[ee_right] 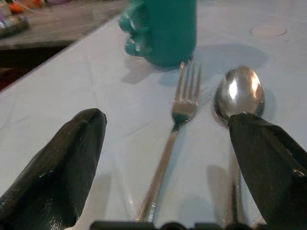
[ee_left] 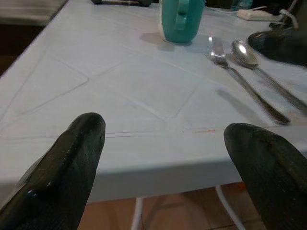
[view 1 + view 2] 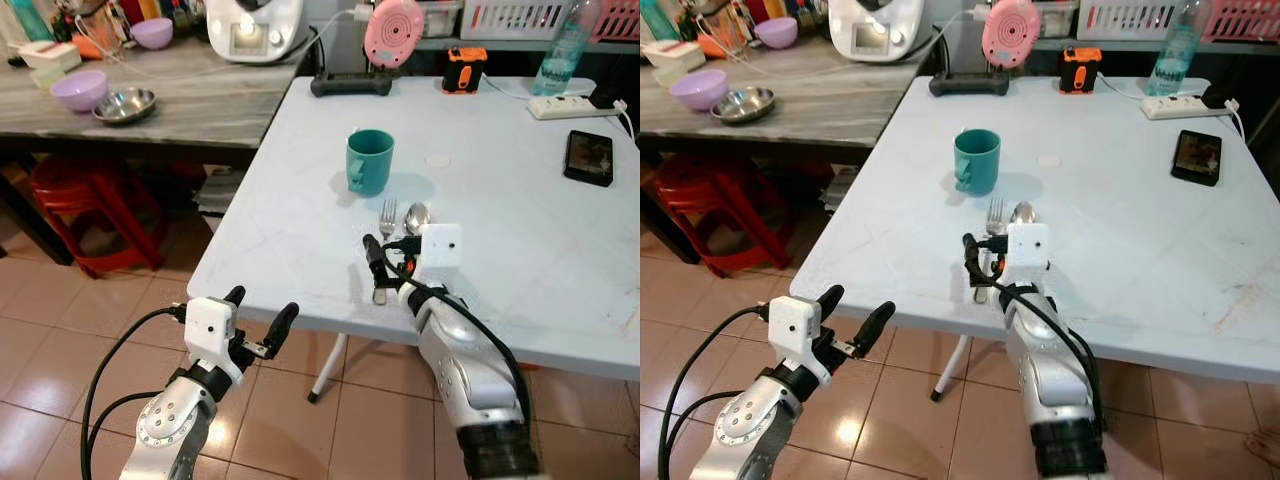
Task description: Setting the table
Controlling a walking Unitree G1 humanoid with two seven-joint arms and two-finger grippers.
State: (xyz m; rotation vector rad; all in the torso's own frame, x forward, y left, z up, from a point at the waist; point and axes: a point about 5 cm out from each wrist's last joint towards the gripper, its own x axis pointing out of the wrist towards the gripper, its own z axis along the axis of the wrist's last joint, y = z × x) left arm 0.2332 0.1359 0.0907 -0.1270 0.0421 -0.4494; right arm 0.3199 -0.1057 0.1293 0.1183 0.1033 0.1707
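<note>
- While the right claw (image 3: 385, 262) hovers low over the handles of the cutlery, its fingers are spread wide, gripping nothing; the fork (image 1: 177, 120) lies between them and the spoon (image 1: 238, 93) sits by the far finger.
- The fork and spoon lie side by side, parallel and just apart, near the front edge of the white worktop (image 3: 300, 180), heads pointing at the teal mug (image 3: 369, 161) standing upright just beyond them.
- By my reckoning the setting is partly done: mug, fork and spoon are down in one place. No plate or bowl is there yet, so that looks like what is left.
- The left claw (image 3: 257, 322) hangs off the worktop's front edge, slightly above its level, released and holding nothing.
- The cutlery handles end close to the front edge, so a careless nudge towards the robot could tip them to the tiled floor (image 3: 60, 340).
- Open surface lies left of the mug and to the right, towards the phone (image 3: 588, 157); the back edge is crowded with a power strip (image 3: 570, 106), a bottle (image 3: 562, 50) and an orange gadget (image 3: 464, 70).
</note>
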